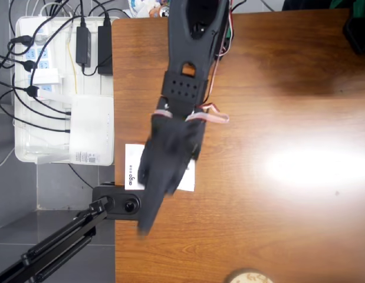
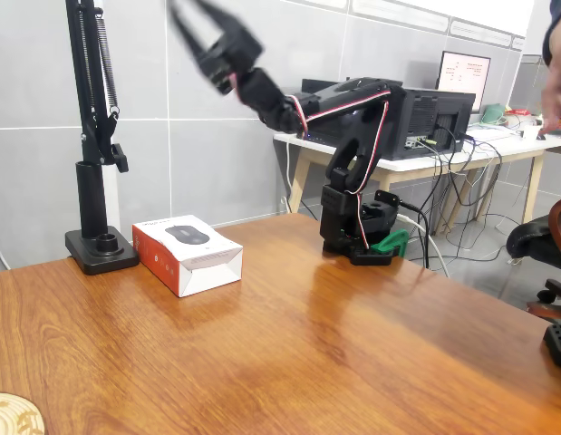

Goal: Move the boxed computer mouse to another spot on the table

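The boxed computer mouse (image 2: 186, 254) is a flat white box with a dark mouse pictured on top and an orange-red side. It lies on the brown table (image 2: 298, 353) near the back left edge, next to a stand's base. In the overhead view the black arm covers most of the boxed computer mouse (image 1: 131, 168). My gripper (image 2: 189, 14) is raised high above the box, well clear of it. It is blurred, its fingers are spread open and nothing is held. From overhead the gripper (image 1: 148, 215) shows as a dark blur over the box and the tabletop.
A black stand (image 2: 99, 245) is clamped at the table edge beside the box. A white tray (image 1: 29, 150) of power strips and cables lies off the table. A cork coaster (image 2: 10, 415) sits at the front left corner. The arm's base (image 2: 357, 236) stands at the back.
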